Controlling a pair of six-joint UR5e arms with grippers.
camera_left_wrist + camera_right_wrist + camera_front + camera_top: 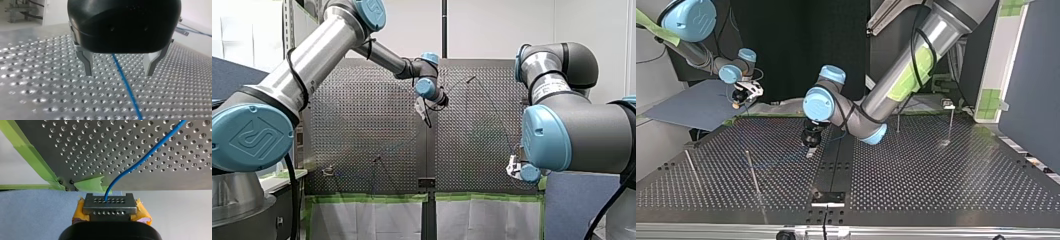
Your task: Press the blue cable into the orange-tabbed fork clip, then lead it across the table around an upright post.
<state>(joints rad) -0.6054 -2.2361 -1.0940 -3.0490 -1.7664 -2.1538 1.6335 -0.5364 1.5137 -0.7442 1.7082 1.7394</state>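
The thin blue cable (pixel 125 82) lies on the perforated table and runs between the metal fingers (pixel 87 65) of my left gripper (pixel 119 74), which is open and hovers just above it. This gripper (pixel 809 146) sits near the table's middle in the top view. My right gripper (pixel 110 206), with yellow pads, is shut on the blue cable's (pixel 140 162) end, just off the table's edge by the green tape. It shows at the top view's far left (pixel 743 95). A small clip (pixel 948 104) stands at the top view's far right; its colour is unclear.
Upright posts stand on the table: two thin ones (pixel 754 174) (pixel 691 167) at the top view's left and one (pixel 950 125) near the clip. A black bracket (pixel 828 197) sits at the near middle edge. A blue-grey sheet (pixel 37 215) lies under my right gripper.
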